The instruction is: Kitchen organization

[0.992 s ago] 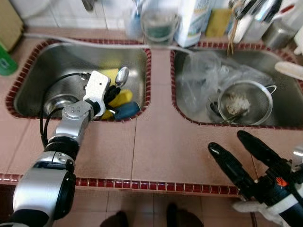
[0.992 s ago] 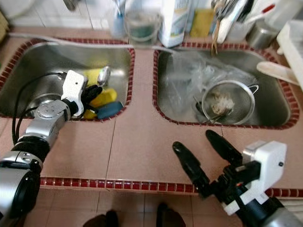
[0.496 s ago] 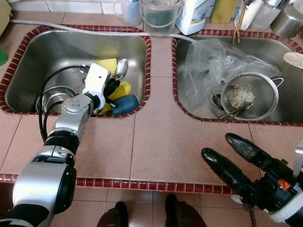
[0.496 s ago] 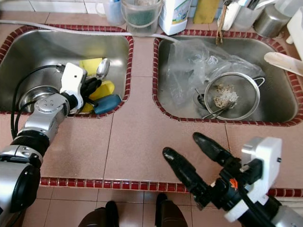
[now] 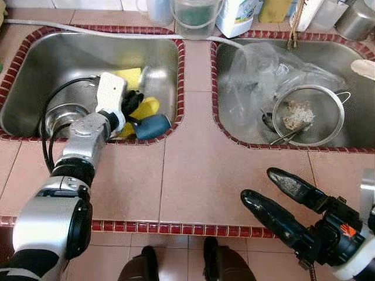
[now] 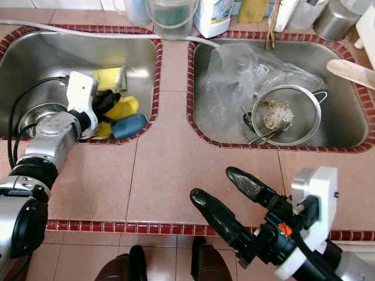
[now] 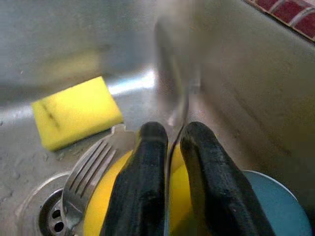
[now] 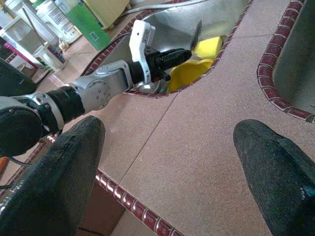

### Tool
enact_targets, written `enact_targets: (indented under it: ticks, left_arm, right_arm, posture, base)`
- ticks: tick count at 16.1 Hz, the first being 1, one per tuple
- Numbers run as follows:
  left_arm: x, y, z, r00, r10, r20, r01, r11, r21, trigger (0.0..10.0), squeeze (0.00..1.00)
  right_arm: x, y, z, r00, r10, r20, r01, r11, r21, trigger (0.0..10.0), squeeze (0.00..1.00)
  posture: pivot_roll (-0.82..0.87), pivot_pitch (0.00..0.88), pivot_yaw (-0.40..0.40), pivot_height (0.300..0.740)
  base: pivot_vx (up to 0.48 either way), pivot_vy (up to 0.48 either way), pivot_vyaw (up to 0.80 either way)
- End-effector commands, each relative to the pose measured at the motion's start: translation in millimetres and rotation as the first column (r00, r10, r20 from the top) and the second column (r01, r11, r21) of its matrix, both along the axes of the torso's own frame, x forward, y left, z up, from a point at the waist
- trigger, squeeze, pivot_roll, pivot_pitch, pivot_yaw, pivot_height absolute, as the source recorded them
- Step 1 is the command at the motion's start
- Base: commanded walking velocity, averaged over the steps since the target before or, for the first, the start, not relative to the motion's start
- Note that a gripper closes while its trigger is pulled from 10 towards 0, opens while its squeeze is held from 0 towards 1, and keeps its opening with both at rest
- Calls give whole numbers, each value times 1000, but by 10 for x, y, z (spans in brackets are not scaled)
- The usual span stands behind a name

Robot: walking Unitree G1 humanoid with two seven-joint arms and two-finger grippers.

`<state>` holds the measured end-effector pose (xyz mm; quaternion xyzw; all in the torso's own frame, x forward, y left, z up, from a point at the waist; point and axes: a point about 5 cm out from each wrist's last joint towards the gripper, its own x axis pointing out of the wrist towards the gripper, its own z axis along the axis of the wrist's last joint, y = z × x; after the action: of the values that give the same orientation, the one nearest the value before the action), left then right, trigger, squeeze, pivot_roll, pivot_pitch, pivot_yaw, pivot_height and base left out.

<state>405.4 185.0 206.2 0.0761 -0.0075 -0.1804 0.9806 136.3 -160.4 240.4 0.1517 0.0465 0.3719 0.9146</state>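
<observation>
The left hand (image 7: 167,147) is closed on a spoon (image 7: 172,93) in the left sink (image 5: 35,58); the right hand (image 5: 275,196) waits open over the tabletop (image 5: 193,170). Fork (image 7: 88,172), sponge (image 7: 74,113) and strainer (image 5: 307,114) are not yet cleared, so most work remains.

Brushed steel sink (image 5: 35,76), dull sheen; matt pink tile counter (image 5: 199,175); clear crinkled plastic bag (image 5: 263,70); wire-mesh metal strainer (image 5: 304,114); glossy black gripper fingers (image 7: 142,187) pinching a shiny metal spoon (image 7: 172,93)

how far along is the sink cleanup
Early on. Nothing looks put away yet. In hand: the left gripper is shut on a thin metal spoon in the left steel sink. Left: yellow sponge, metal fork, and the mesh strainer and clear plastic bag in the right sink. Right gripper hovers open.
</observation>
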Motion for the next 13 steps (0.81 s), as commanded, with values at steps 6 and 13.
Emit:
enact_targets:
  ticks: [6,13]
  left_arm:
    - [-10,58,-61,999,0,-42,0,1000,-10,10000,1000]
    - [-14,90,80,999,22,38,-15,985,-170,10000,1000]
  right_arm:
    - [-25,66,24,1000,18,-1,-18,1000,11,10000,0]
    - [47,207,-7,998,32,51,-35,997,64,10000,0]
  posture:
    - [-273,350,7,740]
    - [-201,261,72,740]
  base:
    - [0,0,0]
    - [0,0,0]
